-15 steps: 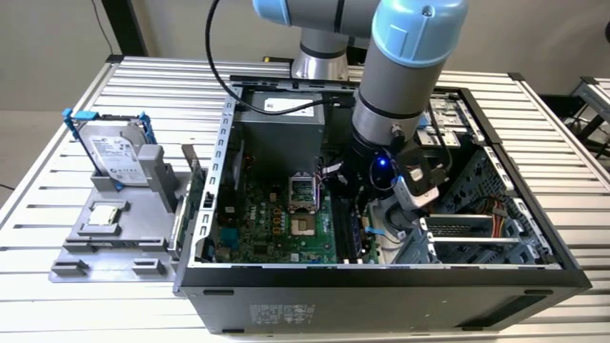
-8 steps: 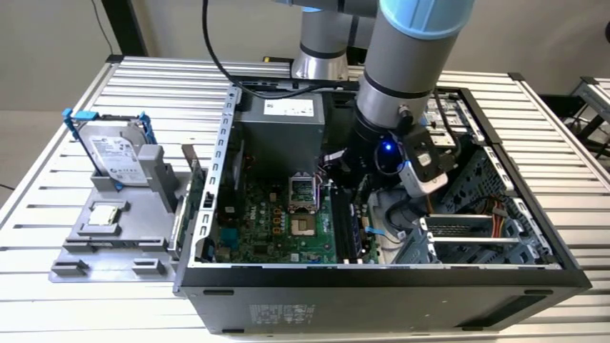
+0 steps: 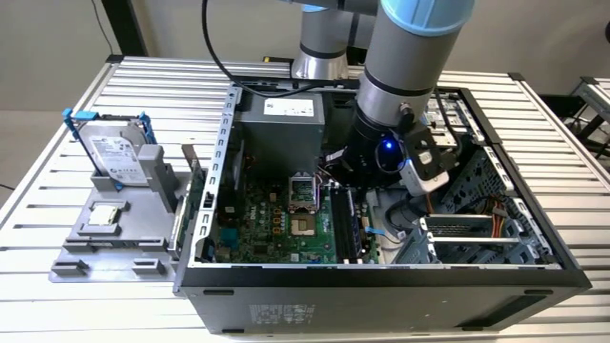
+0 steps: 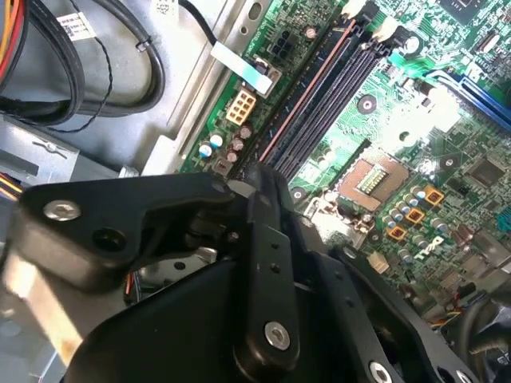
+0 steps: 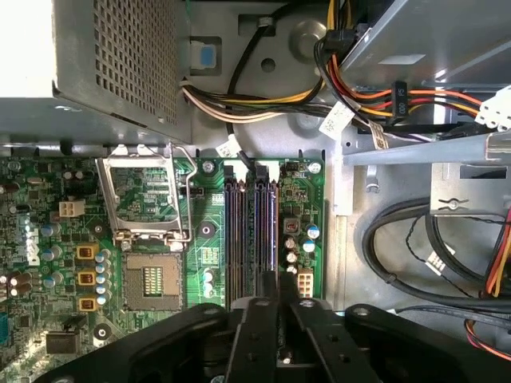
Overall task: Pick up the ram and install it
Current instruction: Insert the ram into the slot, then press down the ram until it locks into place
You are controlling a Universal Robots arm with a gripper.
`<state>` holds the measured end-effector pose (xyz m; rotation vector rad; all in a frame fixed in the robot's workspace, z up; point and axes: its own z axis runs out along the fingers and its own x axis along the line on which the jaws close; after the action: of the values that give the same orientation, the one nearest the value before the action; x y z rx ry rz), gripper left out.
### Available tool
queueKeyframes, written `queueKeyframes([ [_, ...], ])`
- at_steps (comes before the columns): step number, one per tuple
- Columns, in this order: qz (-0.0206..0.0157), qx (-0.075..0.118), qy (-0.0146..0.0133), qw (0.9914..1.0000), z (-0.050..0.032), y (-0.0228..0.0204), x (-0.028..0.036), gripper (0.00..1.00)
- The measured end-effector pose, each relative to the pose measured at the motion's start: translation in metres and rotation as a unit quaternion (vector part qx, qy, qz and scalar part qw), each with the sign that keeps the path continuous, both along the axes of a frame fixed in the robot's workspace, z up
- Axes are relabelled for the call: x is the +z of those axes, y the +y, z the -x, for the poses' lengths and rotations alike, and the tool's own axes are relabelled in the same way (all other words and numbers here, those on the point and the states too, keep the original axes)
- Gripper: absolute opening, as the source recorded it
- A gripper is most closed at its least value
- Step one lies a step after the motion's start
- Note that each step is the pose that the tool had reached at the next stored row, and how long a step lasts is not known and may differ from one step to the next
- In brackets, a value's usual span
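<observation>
One gripper [image 5: 275, 299] sits low inside the computer case [image 3: 381, 282], fingers pressed together on the ram [image 5: 262, 231], which stands in a memory slot [image 5: 239, 239] on the motherboard [image 3: 276, 229]. Judging by this, pickup is done and seating is underway.

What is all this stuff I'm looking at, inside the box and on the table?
Open computer case: one, black and grey metal, centre of slatted table.
Green motherboard: one, lying in the case floor.
Open processor socket: one, silver frame, on the motherboard.
Ram, a dark stick: one, standing in the memory slots under the gripper.
Silver hard drive in blue frame: one, upright on grey holder, exterior view's left.
Small square silver processor chip: one, on the grey holder.
Gripper: one, black, over the memory slots.
</observation>
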<state>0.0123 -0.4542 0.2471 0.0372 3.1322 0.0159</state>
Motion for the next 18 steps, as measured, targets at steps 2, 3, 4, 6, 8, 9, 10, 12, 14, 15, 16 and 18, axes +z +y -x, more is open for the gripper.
queueKeyframes([
  [2,0.0000,0.000,0.0000,1.00000,0.0000,0.0000,0.0003,0.00],
  [3,0.0000,0.000,0.0000,1.00000,0.0000,0.0000,0.0005,0.00],
  [4,0.0000,0.000,0.0000,1.00000,0.0000,0.0000,0.0007,0.00],
  [6,0.0000,0.000,0.0000,1.00000,0.0000,0.0000,0.0010,0.00],
  [8,0.0000,0.000,0.0000,1.00000,0.0000,0.0000,0.0014,0.00],
  [9,0.0000,0.000,0.0000,1.00000,0.0000,0.0000,0.0016,0.00],
  [10,0.0000,0.000,0.0000,1.00000,0.0000,0.0000,0.0017,0.00],
  [12,0.0000,0.000,0.0000,1.00000,0.0000,0.0000,0.0021,0.00],
  [14,0.0000,0.000,0.0000,1.00000,0.0000,0.0000,0.0025,0.00],
  [15,0.0000,0.000,0.0000,1.00000,0.0000,0.0000,0.0027,0.00],
  [16,0.0000,0.000,0.0000,1.00000,0.0000,0.0000,0.0028,0.00],
  [18,0.0000,0.001,0.0000,1.00000,0.0000,0.0000,0.0030,0.00],
])
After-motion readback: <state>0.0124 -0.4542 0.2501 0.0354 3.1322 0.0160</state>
